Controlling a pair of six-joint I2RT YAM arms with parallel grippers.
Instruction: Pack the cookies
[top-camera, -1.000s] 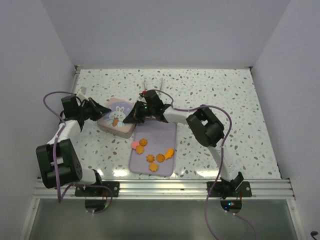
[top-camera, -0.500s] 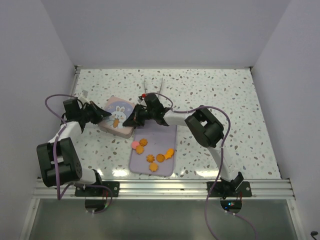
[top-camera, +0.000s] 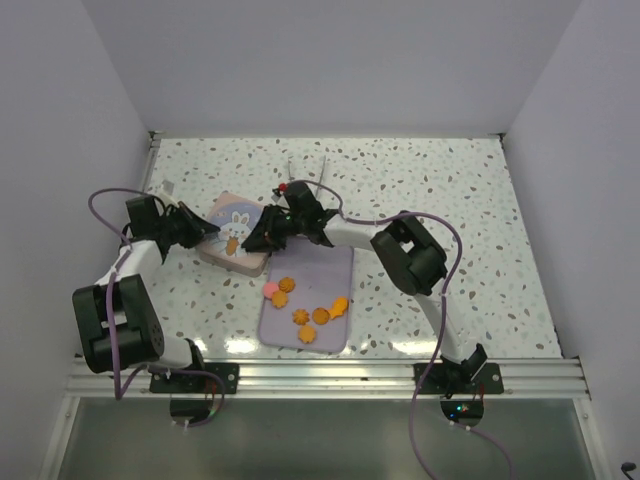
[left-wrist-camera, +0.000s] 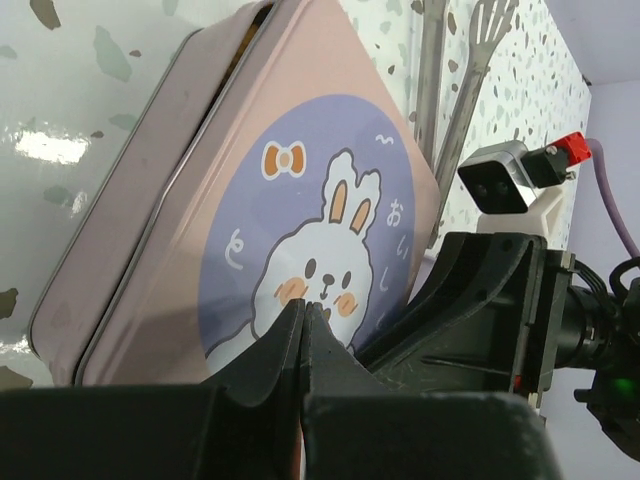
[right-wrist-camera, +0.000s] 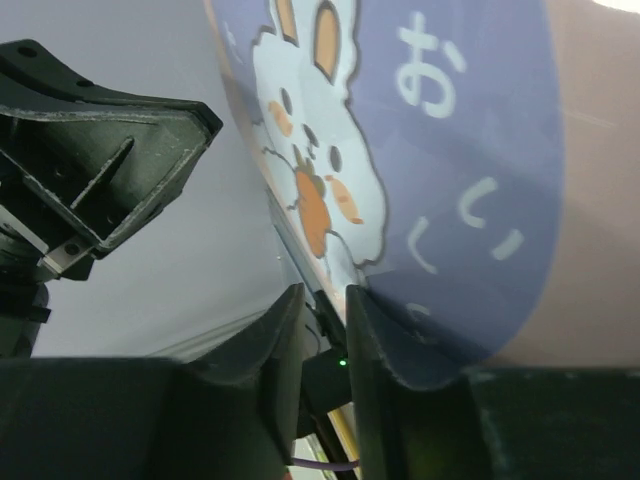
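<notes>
I am touching the lid of the bunny tin with both grippers, left and right; it has tilted (cookies are waiting on the purple mat).

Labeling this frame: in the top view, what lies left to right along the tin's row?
Left claw → bunny tin → right claw → right arm's elbow.

Even overhead light brightening the scene, glare shining on the table left of the left gripper; near fingers blurring darkly
</notes>
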